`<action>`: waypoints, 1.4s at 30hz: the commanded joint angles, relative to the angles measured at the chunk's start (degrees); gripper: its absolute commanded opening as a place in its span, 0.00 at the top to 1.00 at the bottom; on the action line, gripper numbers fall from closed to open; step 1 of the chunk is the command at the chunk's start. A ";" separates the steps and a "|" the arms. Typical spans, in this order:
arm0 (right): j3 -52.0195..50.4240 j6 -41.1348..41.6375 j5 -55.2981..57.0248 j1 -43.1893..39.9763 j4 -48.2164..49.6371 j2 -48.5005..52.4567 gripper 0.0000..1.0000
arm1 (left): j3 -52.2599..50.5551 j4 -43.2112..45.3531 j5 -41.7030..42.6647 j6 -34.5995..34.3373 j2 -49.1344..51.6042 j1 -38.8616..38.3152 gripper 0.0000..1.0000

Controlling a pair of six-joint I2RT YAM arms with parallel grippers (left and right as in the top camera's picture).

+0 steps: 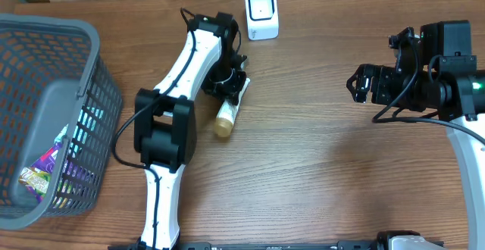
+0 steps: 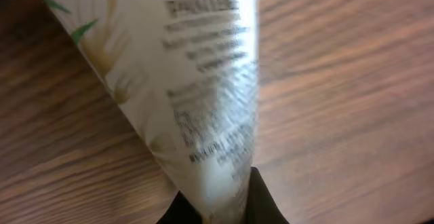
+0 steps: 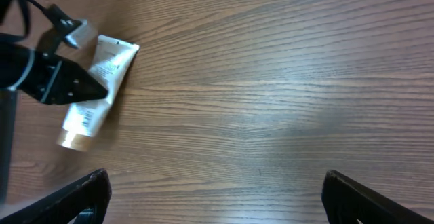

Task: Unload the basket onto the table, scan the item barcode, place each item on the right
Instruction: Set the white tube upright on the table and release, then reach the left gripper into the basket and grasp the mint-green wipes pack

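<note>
**Item 1: white plastic squeeze tube with a tan cap** [image 1: 224, 116]. It lies at the middle of the table, cap end towards 7 o'clock and crimped end towards 1 o'clock. You have it clenched across the body in the left gripper [image 1: 231, 89]. Whether it is clear of the table cannot be told. The left wrist view shows blurred print on the tube, and no barcode can be made out.

**Item 2: small white box scanner with a dark-framed window** [image 1: 261, 13]. It stands at 1 o'clock from the tube, near the far edge and apart from the tube.

**Handling, as a judgement.** Lift the tube, carry it towards 1 o'clock, and roll your wrist until the printed side faces the scanner window. Hold it steady there. Your fingers may be covering the code, so be ready to turn the tube or regrip it. A pinched soft tube can flex or slip.

**Item 3: right gripper** [image 1: 358, 83]. It is at 3 o'clock, well apart from the tube. Its jaws are spread wide and hold nothing.

**Item 4: brown wood-grain table** [image 1: 326, 174]. It is flat and bare between the tube and the scanner.

**Item 5: grey plastic mesh basket** [image 1: 91, 91]. It sits at 9 o'clock and holds colourful packets [image 1: 42, 176].
</note>
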 commanded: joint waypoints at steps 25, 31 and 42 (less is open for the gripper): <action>1.38 0.00 -0.31 0.15 0.70 0.17 0.00 | 34.27 -16.70 -12.52 -4.92 -13.51 19.10 0.43; 1.38 0.02 -0.33 0.15 1.44 0.17 0.00 | 33.42 -16.70 -12.68 1.38 -12.85 25.18 0.43; 1.38 0.02 -0.33 0.15 1.36 0.17 0.00 | 33.42 -16.68 -16.17 3.63 -12.85 28.44 0.42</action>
